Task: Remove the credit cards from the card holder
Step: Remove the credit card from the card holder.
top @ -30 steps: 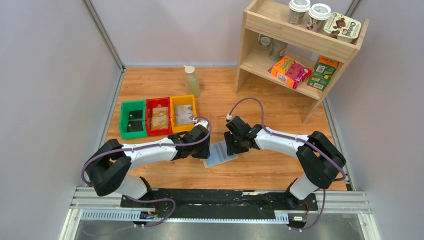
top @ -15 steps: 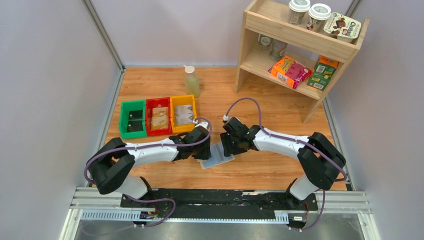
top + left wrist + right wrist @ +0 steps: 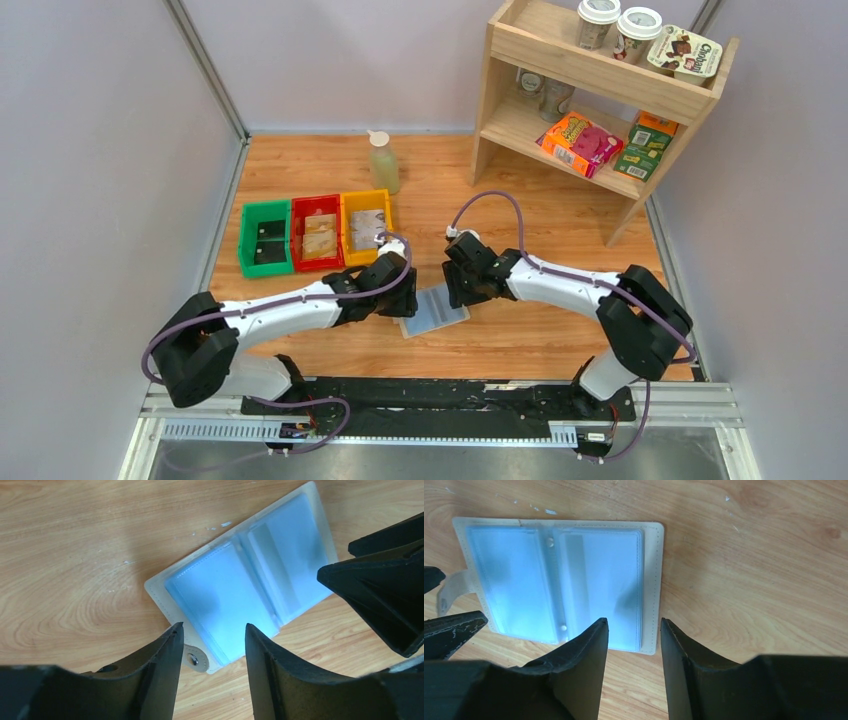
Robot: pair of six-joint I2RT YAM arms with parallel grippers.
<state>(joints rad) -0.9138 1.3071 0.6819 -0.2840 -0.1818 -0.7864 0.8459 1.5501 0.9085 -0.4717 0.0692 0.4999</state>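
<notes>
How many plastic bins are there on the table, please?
3, side by side in the top view: the green bin on the left, the red bin in the middle, the yellow bin on the right. No other bin seems hidden.

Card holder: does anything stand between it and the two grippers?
Nothing visible does. The card holder lies open on the table. The left gripper and the right gripper, both with jaws apart, hang over its opposite edges, and no object lies between.
</notes>
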